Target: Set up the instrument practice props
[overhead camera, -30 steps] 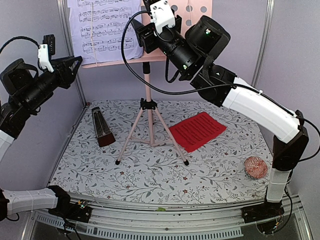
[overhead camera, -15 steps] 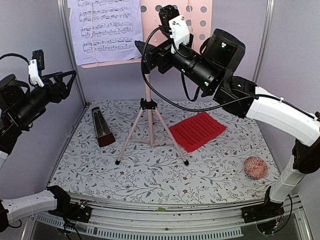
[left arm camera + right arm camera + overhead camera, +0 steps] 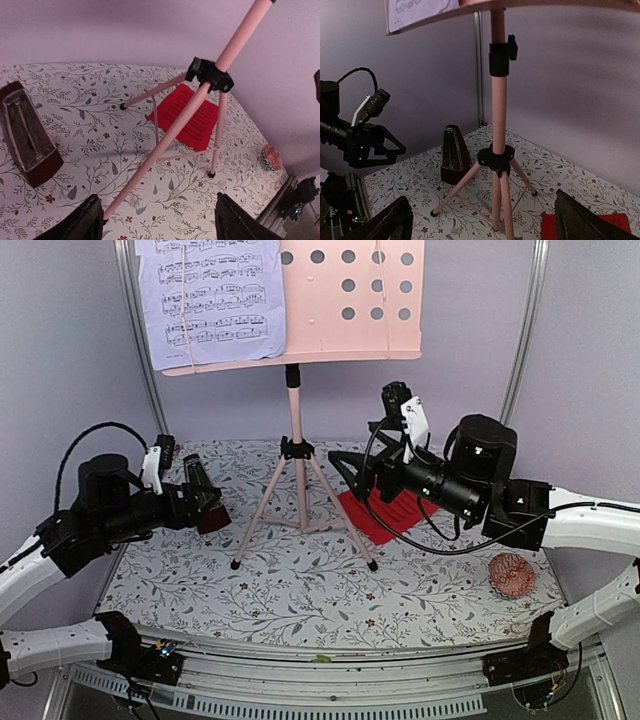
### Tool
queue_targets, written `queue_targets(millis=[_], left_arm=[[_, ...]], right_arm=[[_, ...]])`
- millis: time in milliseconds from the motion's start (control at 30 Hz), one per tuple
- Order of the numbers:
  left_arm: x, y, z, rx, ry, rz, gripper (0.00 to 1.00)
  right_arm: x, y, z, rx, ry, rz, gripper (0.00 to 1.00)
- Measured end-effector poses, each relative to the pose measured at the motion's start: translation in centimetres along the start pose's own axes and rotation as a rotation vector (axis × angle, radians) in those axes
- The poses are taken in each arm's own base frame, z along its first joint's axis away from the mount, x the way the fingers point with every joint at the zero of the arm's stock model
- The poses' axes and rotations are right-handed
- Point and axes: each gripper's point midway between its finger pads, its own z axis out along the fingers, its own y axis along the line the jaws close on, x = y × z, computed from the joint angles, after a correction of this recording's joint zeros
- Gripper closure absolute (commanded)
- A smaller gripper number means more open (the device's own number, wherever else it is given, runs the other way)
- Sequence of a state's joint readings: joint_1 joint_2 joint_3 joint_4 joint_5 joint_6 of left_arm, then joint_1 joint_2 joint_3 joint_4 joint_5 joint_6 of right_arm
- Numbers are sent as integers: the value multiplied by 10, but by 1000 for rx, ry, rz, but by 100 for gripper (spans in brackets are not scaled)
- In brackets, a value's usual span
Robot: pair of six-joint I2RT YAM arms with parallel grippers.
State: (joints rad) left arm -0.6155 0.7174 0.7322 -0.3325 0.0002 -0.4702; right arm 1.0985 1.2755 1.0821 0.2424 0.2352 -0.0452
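Both arms have come down from desk height and now reach in low over the floral surface [image 3: 300,585]. The pink music stand [image 3: 293,430] is upright on its three legs toward the back. The lilac sheet [image 3: 210,300] rests on the left half of its perforated desk [image 3: 350,300]. The red sheet [image 3: 187,117] lies flat on the surface to the right of the tripod. The dark metronome [image 3: 27,135] stands upright to the left. The left fingers [image 3: 192,496] hover spread apart and empty beside the metronome. The right fingers [image 3: 352,468] hang wide apart and empty above the red sheet. A knitted ball [image 3: 512,575] sits near the right edge.
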Motion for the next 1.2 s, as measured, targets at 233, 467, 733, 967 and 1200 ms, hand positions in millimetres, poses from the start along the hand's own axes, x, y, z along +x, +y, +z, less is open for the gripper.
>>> queue_targets(millis=[233,467,733,967,1200], left_arm=[[49,-19,32,26,157,6,21],[58,-20,43,-8,162,6,20],[57,-24,56,-37,108,-29,19],[50,-17,62,-75,15,-107,16],[38,-17,61,-88,-31,-81,16]], right_arm=[[107,-93,-14,191,233,270,1],[169,-185,-51,481,333,498,1],[218,-264,-95,728,371,654,0],[284,-305,-118,869,491,755,5],[317,-318,-108,923,541,833,13]])
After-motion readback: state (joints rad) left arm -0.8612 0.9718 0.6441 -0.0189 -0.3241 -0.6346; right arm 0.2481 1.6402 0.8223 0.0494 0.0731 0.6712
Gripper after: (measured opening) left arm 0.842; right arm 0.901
